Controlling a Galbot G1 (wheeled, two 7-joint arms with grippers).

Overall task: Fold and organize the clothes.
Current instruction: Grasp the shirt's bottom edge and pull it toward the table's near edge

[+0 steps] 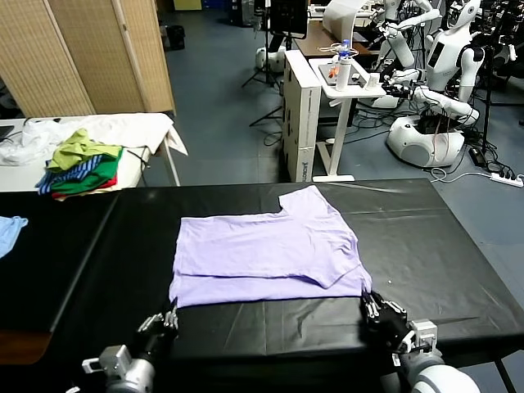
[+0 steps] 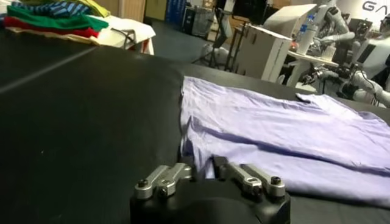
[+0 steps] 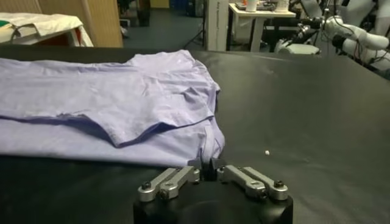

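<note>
From my remote seat I saw a small light blue cloth (image 1: 10, 232) at the far left edge of the black tabletop (image 1: 98, 270), and behind it, on a separate white table, a pile of green, striped and red garments (image 1: 80, 170); both lay well apart from the work.

My left gripper (image 1: 169, 321) sat at the near-left corner of the lavender T-shirt (image 1: 266, 254). In its wrist view the left gripper's tips (image 2: 203, 172) had come together right at the cloth's near edge, so I judged it clamped on that hem corner, though the pinch itself was partly hidden.

The T-shirt lay flat in the middle of the tabletop, already folded over itself: an upper layer with one sleeve turned in covered most of it, and a strip of the lower layer showed along the near edge. Its long axis ran left to right across the tabletop, with the sleeve end toward the right and far side.

My right gripper (image 1: 372, 304) sat at the near-right corner. From its wrist camera the right gripper (image 3: 207, 171) was closed with a pucker of purple fabric gathered between its tips. Holding both near corners looked to me like a way of pulling that edge along the table toward me to straighten the shirt before letting go.
</note>
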